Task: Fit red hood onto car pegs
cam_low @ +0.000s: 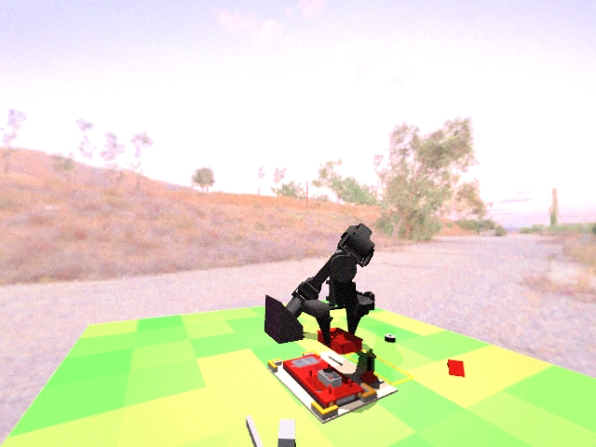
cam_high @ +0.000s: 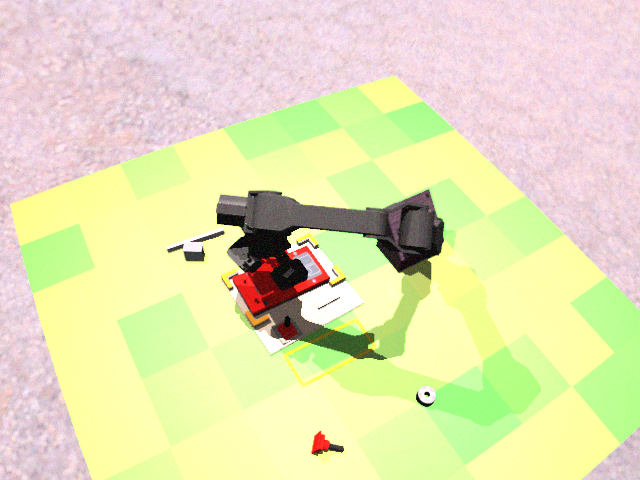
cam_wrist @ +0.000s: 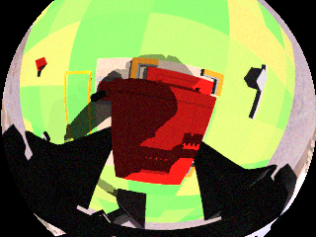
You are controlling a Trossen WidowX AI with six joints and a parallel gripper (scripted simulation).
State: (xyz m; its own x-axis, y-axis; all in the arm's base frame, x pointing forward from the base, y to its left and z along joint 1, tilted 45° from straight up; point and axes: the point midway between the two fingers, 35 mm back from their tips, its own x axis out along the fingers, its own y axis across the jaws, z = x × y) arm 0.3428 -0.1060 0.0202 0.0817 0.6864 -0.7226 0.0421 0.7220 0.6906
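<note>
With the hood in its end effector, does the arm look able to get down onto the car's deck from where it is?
Probably yes. The end effector is shut on the hood, held in the air near the chassis. Nothing shows between hood and deck; only the engine block stands there, which the hood should cover.
</note>
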